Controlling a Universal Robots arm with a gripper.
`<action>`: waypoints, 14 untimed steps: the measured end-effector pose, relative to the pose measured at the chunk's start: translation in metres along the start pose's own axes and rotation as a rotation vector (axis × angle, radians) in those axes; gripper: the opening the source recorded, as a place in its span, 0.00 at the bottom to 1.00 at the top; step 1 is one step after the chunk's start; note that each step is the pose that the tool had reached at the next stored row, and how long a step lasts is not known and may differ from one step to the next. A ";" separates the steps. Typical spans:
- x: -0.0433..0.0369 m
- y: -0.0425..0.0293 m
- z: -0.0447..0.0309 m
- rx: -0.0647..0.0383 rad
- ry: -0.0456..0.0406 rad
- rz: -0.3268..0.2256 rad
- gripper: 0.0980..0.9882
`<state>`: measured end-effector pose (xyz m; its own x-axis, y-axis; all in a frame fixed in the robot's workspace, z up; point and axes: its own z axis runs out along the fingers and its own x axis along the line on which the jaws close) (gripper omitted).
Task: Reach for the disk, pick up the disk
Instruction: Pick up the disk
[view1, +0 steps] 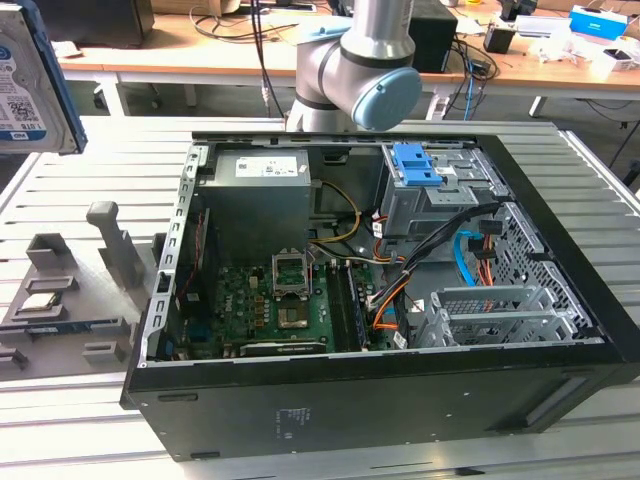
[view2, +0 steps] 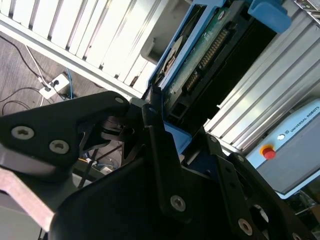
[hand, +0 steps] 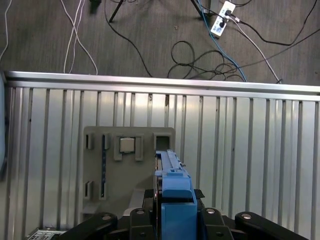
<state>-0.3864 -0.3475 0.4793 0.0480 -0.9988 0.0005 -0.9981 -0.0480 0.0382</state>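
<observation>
The disk (view1: 30, 80) hangs in the air at the exterior view's upper left, its white-and-blue label facing the camera. In the first wrist view I look down its thin edge, where a blue side rail (hand: 175, 200) runs between the black fingers. My gripper (hand: 175, 197) is shut on the disk, high above the slatted table. The second wrist view shows the disk's circuit-board side (view2: 200, 65), framed by blue rails. There the gripper (view2: 187, 145) clamps the disk's near end, one finger (view2: 160, 145) lying across it.
A grey holder (hand: 127, 165) with a small square silver chip (hand: 126, 145) lies on the slatted table (hand: 250, 150), straight below the disk. An open computer case (view1: 380, 280) with a blue clip (view1: 415, 165) fills the middle of the exterior view. Cables lie on the floor (hand: 200, 50).
</observation>
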 end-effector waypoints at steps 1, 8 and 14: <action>0.0001 -0.0022 0.0000 0.000 -0.0001 0.000 0.30; 0.0011 -0.0242 -0.0008 0.000 -0.0001 0.000 0.30; 0.0021 -0.0442 -0.0016 0.000 -0.0001 0.000 0.30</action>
<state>-0.3421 -0.3475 0.4792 0.0481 -0.9988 0.0004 -0.9981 -0.0480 0.0380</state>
